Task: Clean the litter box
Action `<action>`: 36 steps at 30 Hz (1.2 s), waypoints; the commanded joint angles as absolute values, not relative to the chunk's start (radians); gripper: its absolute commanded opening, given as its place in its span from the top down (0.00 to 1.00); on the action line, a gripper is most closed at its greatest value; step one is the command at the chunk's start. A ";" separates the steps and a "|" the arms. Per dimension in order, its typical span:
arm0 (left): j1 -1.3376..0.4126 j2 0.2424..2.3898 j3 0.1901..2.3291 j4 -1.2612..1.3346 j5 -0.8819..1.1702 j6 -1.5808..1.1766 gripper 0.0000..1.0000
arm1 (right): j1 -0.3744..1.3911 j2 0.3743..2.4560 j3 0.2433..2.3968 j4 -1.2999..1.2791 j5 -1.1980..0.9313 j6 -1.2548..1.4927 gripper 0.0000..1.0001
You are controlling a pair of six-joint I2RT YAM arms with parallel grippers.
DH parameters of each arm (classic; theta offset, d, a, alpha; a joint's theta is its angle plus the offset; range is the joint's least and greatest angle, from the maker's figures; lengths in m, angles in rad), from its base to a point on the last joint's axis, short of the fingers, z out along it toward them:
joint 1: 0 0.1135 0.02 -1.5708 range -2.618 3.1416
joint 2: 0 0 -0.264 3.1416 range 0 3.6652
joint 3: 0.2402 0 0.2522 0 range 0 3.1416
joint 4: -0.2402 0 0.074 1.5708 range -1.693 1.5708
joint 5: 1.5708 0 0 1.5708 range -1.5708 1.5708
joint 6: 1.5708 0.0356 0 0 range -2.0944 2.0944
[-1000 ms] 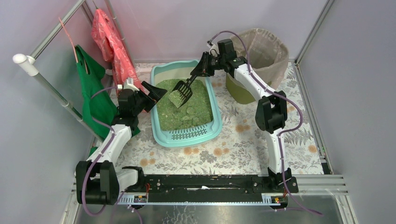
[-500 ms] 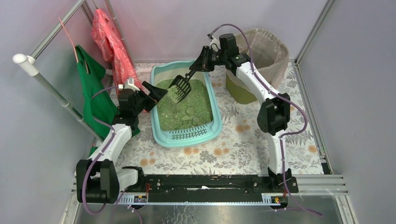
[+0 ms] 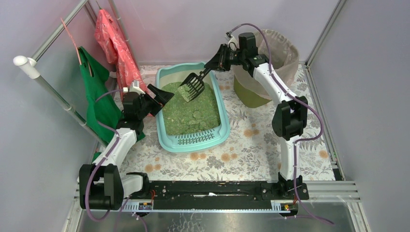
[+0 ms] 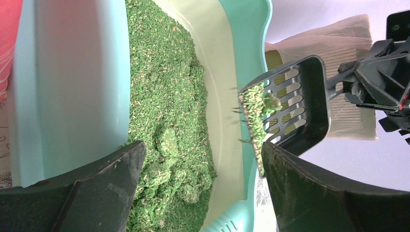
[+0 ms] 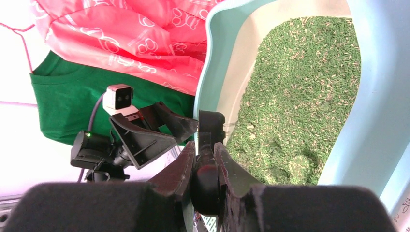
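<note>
The litter box (image 3: 193,141) lies on the flowered mat (image 3: 251,145) between my two arms, with green granules (image 3: 191,111) inside. My left pincer (image 3: 162,99) is spread wide just beside its left rim, holding nothing. My right pincer (image 3: 214,63), above its far right corner, grips the handle of a black slotted scoop (image 3: 192,88) carrying a small clump (image 4: 256,113).

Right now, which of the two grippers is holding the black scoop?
The right gripper: it is shut on the handle of the scoop, above the litter box. The left gripper is open and empty, at the box's left rim.
</note>
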State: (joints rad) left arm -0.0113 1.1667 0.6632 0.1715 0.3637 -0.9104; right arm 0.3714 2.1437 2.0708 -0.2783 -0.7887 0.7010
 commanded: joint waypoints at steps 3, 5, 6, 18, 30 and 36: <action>0.000 1.182 0.638 0.182 0.374 -0.908 0.01 | 0.357 2.059 2.075 -0.175 -0.878 0.789 1.00; 0.000 1.181 0.634 0.185 0.378 -0.908 0.01 | 0.345 2.047 2.053 -0.142 -0.895 0.819 1.00; -0.001 1.181 0.632 0.187 0.378 -0.910 0.01 | 0.336 2.040 2.036 -0.116 -0.909 0.841 1.00; -0.001 1.187 0.633 0.189 0.383 -0.911 0.01 | 0.314 2.017 1.993 -0.064 -0.886 0.861 1.00; -0.001 1.199 0.627 0.215 0.397 -0.923 0.01 | 0.319 2.021 2.004 -0.076 -0.868 0.829 1.00; -0.001 1.203 0.622 0.219 0.399 -0.926 0.01 | 0.321 2.007 1.977 -0.058 -0.888 0.841 1.00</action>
State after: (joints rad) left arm -0.0109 1.1873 0.6533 0.2108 0.3962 -0.9257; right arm 0.3309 2.0735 1.9911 -0.1261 -0.8768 0.8280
